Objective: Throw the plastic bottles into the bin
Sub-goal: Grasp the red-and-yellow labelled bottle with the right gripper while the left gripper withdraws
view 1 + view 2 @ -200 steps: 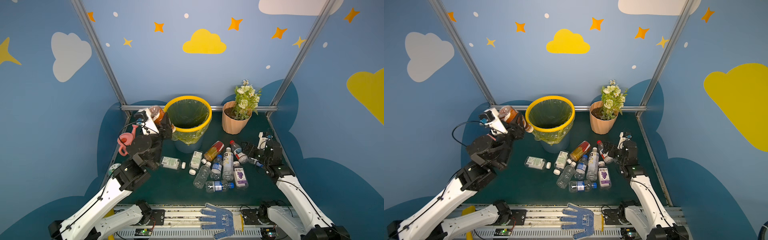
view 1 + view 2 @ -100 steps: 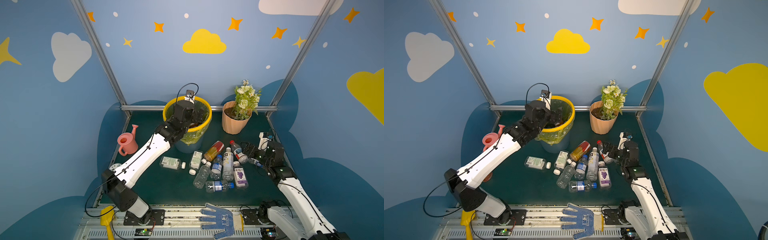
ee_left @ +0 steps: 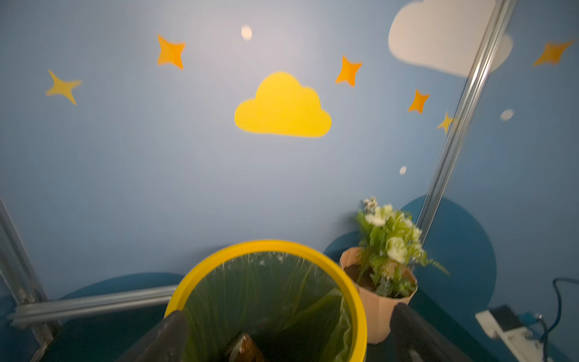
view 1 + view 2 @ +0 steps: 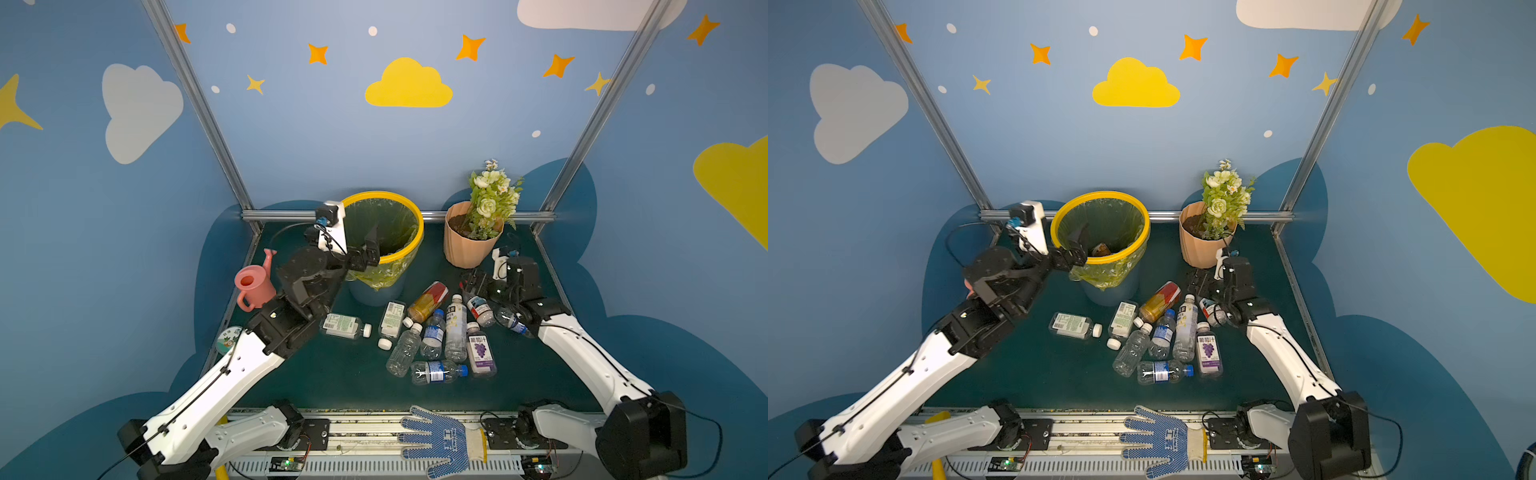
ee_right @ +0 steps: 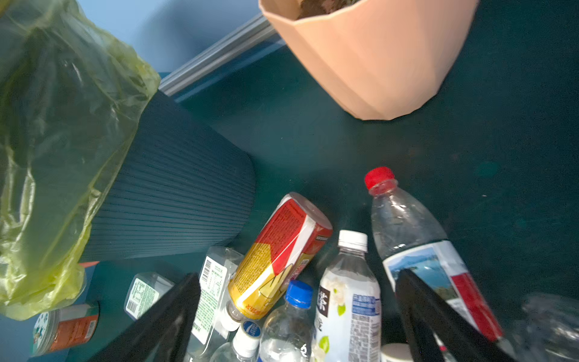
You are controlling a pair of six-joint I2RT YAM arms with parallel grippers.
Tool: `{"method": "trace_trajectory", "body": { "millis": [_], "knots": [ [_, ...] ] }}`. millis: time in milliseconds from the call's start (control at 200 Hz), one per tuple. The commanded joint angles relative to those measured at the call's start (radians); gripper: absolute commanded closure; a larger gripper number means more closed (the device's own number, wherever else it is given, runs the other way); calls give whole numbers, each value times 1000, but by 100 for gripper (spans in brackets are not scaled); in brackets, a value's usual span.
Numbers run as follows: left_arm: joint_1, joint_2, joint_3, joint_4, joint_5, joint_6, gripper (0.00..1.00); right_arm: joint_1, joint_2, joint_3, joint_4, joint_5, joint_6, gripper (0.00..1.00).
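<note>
The bin (image 4: 417, 232) (image 4: 1057, 220) stands at the back, yellow-rimmed with a green liner. A brown bottle (image 4: 1100, 249) (image 3: 244, 349) lies inside it. My left gripper (image 4: 371, 249) (image 4: 1079, 245) (image 3: 291, 340) hangs open and empty over the bin's near-left rim. Several plastic bottles (image 4: 432, 336) (image 4: 1163, 332) lie in a heap in front of the bin. My right gripper (image 4: 471, 284) (image 4: 1200, 282) (image 5: 297, 316) is open just above the heap's right end, holding nothing. A red-capped bottle (image 4: 478, 307) (image 5: 404, 225) lies beside one of its fingers (image 5: 423, 313).
A peach flowerpot (image 4: 465, 245) with flowers stands right of the bin, close behind my right gripper. A pink watering can (image 4: 253, 282) and a round jar (image 4: 226, 338) (image 5: 62, 326) sit at the left edge. A blue-dotted glove (image 4: 444, 440) lies on the front rail.
My left gripper carried the brown bottle from the left over the bin, opened and drew back to the rim; the bottle now lies inside. My right gripper moved left and back, toward the flowerpot.
</note>
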Motion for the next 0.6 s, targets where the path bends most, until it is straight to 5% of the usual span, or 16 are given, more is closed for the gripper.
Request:
{"method": "trace_trajectory", "body": {
  "millis": [0, 360, 591],
  "knots": [
    [8, -65, -87, -47, -107, -68, 0, 59, 81, 82, -79, 32, 15, 5],
    [149, -336, -359, -293, -199, -327, 0, 147, 346, 262, -237, 14, 65, 5],
    [198, -453, -472, -319, -187, -386, 0, 187, 449, 311, -269, 23, 119, 5]
  ]
}}
